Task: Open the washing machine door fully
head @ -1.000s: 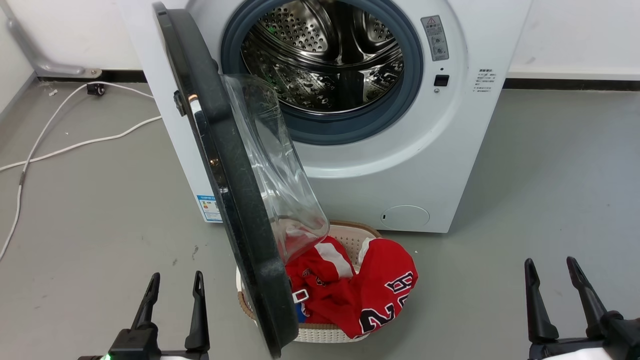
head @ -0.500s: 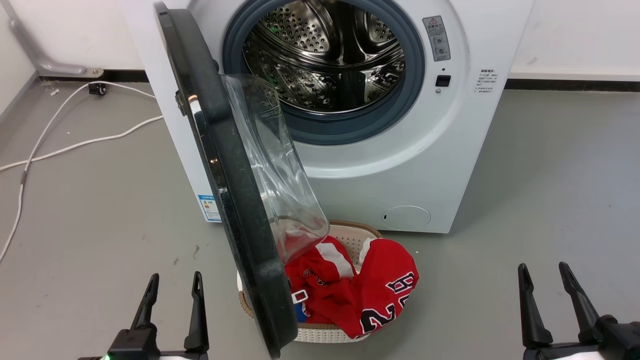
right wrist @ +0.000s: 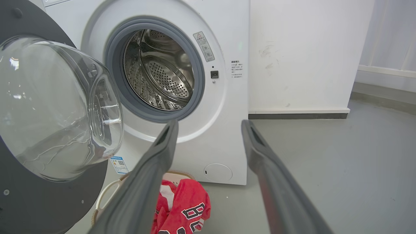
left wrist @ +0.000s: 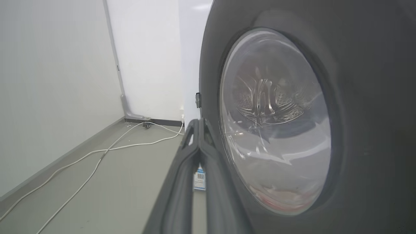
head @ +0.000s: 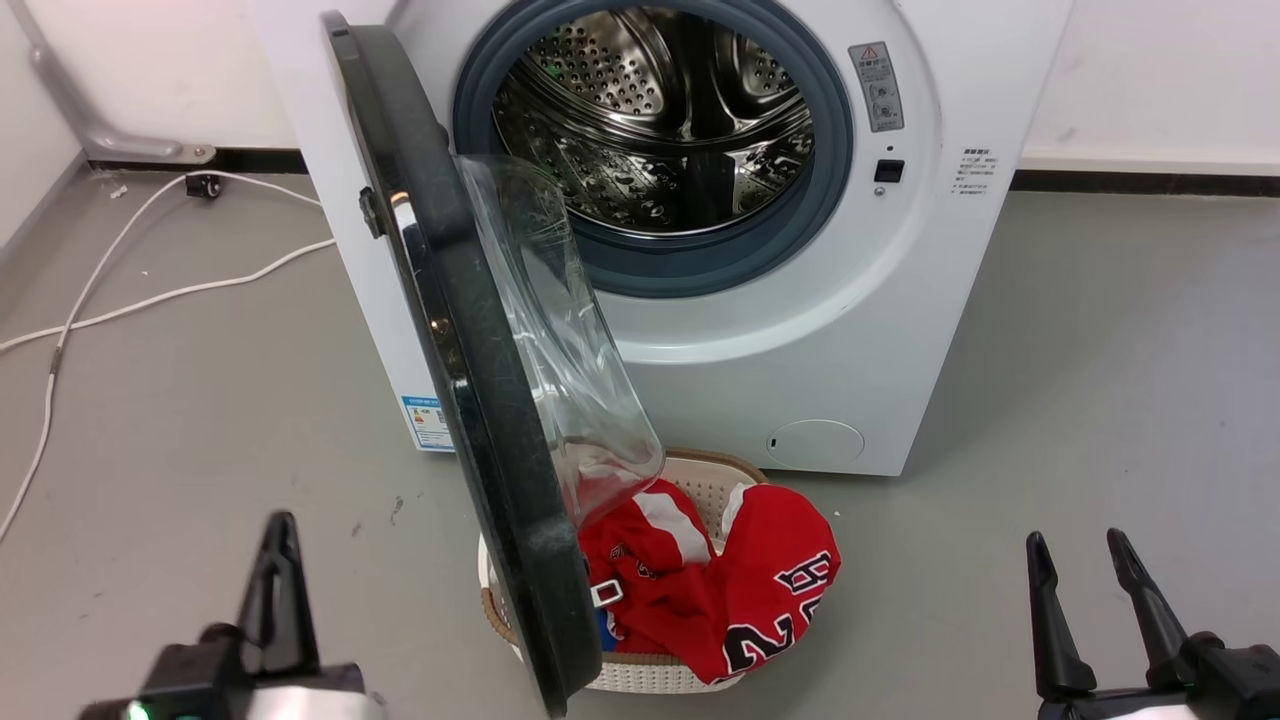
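**A:** Where does the washing machine door (head: 470, 400) stand?

**B:** About half open. It is hinged on the left side of the washing machine (head: 850, 330) and shows edge-on in the head view. Its free edge points at the robot and hangs over the laundry basket (head: 700, 468), which holds the red jersey (head: 760, 580). I'd say there is a good part of the swing left to go.

**A:** And the fingers?

**B:** The left gripper (left wrist: 196, 124) has its fingers pressed together on nothing. It is low and just beside the door's outer face, and I can't tell whether it touches. The right gripper (head: 1075, 545) has its fingers spread and empty, well apart from the door on its inner side.

**A:** How will the door handle?

**B:** Stiff and fairly heavy, I'd guess, and it can only move along its hinge arc. The black face looks glossy, so a flat push could slide. The glass bowl (head: 560, 340) is smooth, curved and breakable, and I'd keep off it.

**A:** Where should it be taken, then?

**B:** At the black rim near the free edge, by the latch hook (head: 600, 595), the place farthest from the hinge. Either push it leftward from the inner side or hook a finger behind the edge. A slow sweep should keep the rim from slipping off the fingers, and staying high would clear the basket.
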Motion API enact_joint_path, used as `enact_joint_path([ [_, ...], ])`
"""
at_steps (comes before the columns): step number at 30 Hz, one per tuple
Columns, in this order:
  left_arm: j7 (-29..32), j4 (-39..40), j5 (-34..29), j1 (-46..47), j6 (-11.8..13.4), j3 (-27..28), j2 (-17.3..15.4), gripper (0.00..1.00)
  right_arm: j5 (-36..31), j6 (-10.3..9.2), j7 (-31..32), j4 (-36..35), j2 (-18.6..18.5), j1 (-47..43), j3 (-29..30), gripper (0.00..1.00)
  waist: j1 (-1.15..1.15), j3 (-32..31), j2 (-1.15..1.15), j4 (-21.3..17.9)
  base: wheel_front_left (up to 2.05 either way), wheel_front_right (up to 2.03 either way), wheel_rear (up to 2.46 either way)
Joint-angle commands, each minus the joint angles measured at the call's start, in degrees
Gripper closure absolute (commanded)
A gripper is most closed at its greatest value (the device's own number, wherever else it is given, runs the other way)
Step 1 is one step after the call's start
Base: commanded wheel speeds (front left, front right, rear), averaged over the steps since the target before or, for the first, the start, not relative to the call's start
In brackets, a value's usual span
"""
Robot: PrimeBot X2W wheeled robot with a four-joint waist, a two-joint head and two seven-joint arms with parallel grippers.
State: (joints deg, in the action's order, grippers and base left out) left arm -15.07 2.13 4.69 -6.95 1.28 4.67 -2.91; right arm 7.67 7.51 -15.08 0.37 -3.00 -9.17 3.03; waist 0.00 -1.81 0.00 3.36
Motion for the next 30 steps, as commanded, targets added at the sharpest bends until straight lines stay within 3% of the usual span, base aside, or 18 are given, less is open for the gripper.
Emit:
enact_joint_path([
  [1, -0.2, 1.2, -0.5, 0.8, 0.3, 0.7, 0.0, 1.00, 0.3, -0.03, -0.1, 0.1, 0.2, -0.4, -0.1, 0.00, 0.00, -0.1, 0.00, 0.1, 0.00, 0.00, 0.00],
  [7, -0.2, 10.1, -2.6, 2.8, -0.2, 2.7, -0.8, 1.00, 0.9, -0.03, -0.1, 0.4, 0.2, -0.6, -0.3, 0.00, 0.00, -0.7, 0.00, 0.6, 0.00, 0.00, 0.00],
  [12, -0.1, 17.6, -4.9, 4.3, -0.9, 0.8, -1.4, 1.00, 1.1, -0.03, -0.1, 0.8, 0.2, -0.9, -0.6, 0.00, 0.00, -1.2, 0.00, 1.0, 0.00, 0.00, 0.00],
  [23, -0.1, 27.7, -8.6, 6.5, -3.2, -10.7, -1.3, 1.00, 1.3, -0.03, -0.1, 1.3, 0.2, -0.5, -1.6, 0.00, 0.00, -1.6, 0.00, 1.2, 0.00, 0.00, 0.00],
  [30, -0.1, 28.2, -10.7, 7.1, -4.5, -17.5, -1.6, 1.00, 1.1, -0.03, -0.1, 1.7, 0.2, -0.5, -2.0, 0.00, 0.00, -1.5, 0.00, 1.4, 0.00, 0.00, 0.00],
])
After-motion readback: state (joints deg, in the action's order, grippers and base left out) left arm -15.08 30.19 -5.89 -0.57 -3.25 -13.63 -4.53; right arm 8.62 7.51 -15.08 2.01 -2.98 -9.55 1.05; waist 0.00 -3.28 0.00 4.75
